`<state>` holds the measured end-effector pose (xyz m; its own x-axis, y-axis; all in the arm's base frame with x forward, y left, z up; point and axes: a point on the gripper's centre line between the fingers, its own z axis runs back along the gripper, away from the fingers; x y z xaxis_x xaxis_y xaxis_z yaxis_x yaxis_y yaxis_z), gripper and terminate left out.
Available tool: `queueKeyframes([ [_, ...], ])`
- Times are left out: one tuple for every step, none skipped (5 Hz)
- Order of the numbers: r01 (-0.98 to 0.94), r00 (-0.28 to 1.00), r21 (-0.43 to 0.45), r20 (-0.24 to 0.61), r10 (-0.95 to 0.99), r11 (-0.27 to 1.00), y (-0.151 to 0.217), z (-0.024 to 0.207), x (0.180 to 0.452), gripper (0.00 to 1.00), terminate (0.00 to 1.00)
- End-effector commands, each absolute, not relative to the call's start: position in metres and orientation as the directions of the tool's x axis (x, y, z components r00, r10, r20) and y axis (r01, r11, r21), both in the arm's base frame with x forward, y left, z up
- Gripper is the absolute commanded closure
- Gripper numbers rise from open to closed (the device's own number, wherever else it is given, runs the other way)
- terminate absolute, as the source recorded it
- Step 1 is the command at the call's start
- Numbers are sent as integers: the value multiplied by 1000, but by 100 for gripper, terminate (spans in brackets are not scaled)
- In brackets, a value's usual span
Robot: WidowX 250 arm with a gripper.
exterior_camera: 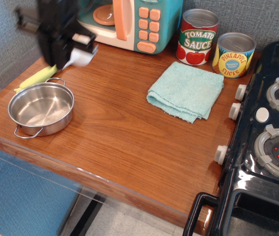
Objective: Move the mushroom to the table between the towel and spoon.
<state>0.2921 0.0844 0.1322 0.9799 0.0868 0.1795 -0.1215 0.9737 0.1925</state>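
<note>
Wooden table (124,128): blurred fingers (73,56) clamp mushroom (81,57) above spoon (38,77), beside pan (41,108).

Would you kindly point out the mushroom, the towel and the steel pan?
mushroom (81,57), main camera view, white stem.
towel (186,91), main camera view, centre of cloth.
steel pan (63,115), main camera view, right wall.

Mushroom (81,57), white stem showing, was held aloft, blurred, above the brown table (114,128). Teal towel (186,91) lay folded. Spoon's yellow-green handle (37,77) showed.

a play kitchen: toy microwave (129,22), toy stove (264,142), food cans (215,45).
</note>
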Motion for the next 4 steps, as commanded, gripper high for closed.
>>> queueKeyframes([
  [3, 981, 107, 194, -24, 994, 58, 110, 374, 100, 0],
  [3, 991, 79, 130, -13, 997, 59, 86, 382, 100, 0],
  [-41, 991, 88, 133, 29, 995, 64, 91, 381, 0, 0],
  [-65, 989, 95, 142, 51, 993, 62, 95, 382, 0, 0],
])
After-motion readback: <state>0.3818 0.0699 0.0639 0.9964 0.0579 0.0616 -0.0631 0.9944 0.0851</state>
